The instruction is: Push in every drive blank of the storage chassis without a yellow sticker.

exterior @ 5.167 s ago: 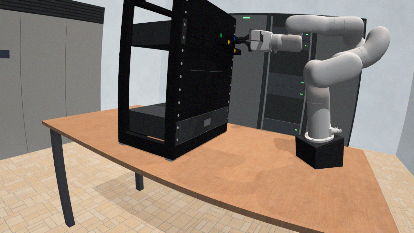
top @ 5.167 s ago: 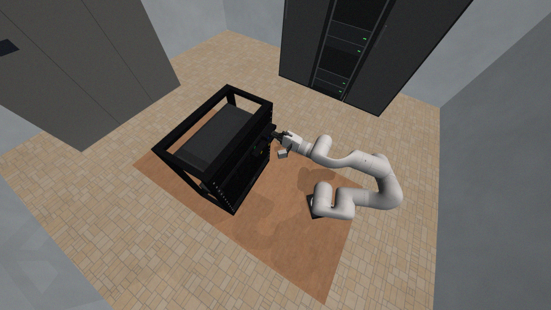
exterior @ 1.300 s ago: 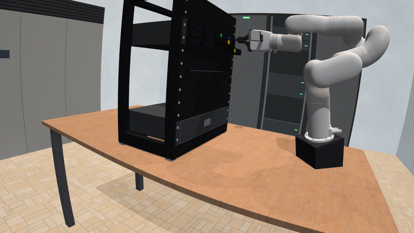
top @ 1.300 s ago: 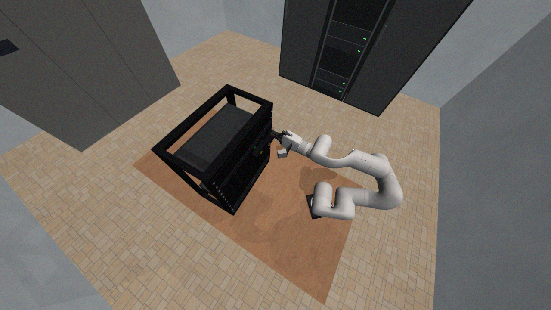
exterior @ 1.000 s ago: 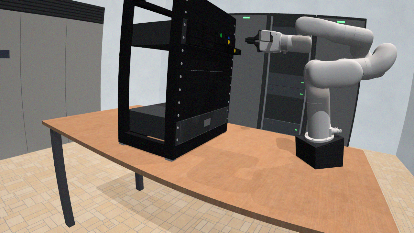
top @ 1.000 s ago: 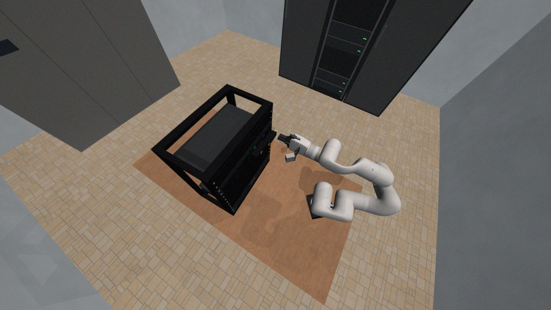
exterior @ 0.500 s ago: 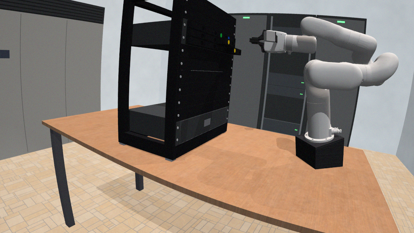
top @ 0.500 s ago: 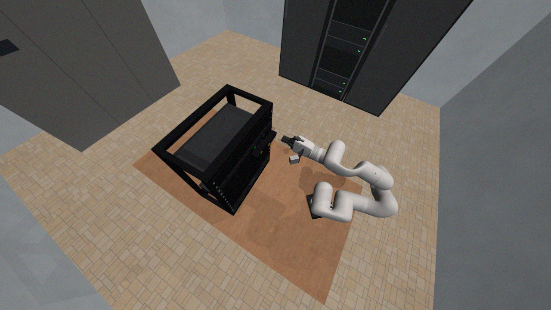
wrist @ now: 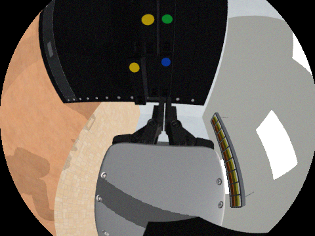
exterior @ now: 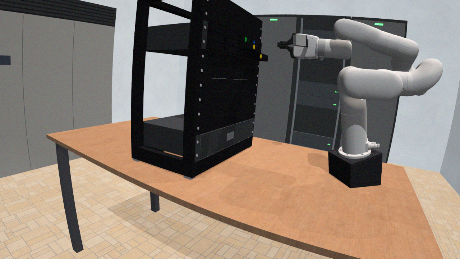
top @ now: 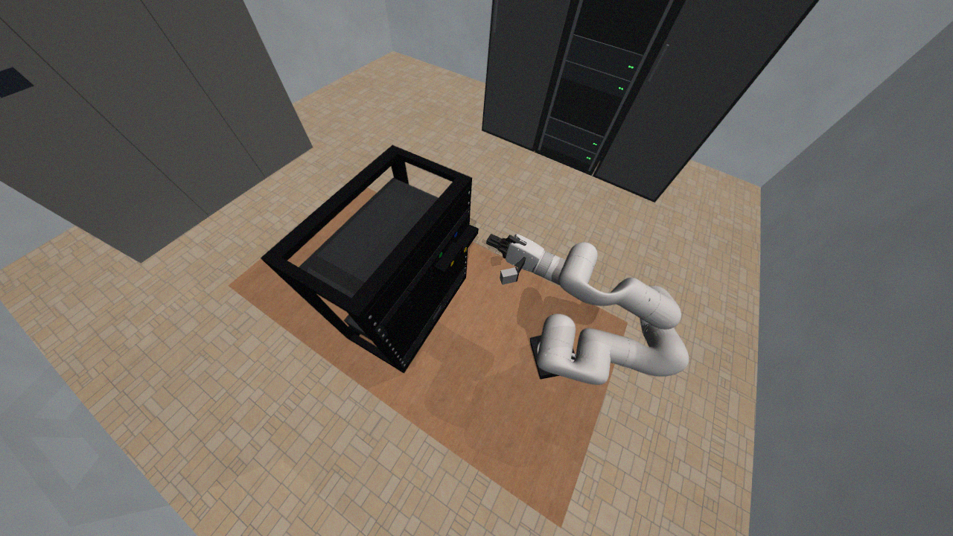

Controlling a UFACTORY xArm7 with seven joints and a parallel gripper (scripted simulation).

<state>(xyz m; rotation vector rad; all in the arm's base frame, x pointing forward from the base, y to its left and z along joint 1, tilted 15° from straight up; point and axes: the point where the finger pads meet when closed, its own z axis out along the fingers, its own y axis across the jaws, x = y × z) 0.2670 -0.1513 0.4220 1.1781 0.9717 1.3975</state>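
From the top: pincer (top: 491,241) pinched tight on nothing, hanging just clear of the rack (top: 436,164) ahead; stickers there too small to sort.

From the exterior: green sticker (exterior: 245,39), blue sticker (exterior: 254,41) and two yellow stickers (exterior: 254,46) ahead of the fingertips, a gap between; no writing legible, blank edges lost in black.

From the wrist: sealed fingers pointing below the blue dot; two blanks jutting nearer the yellow side.
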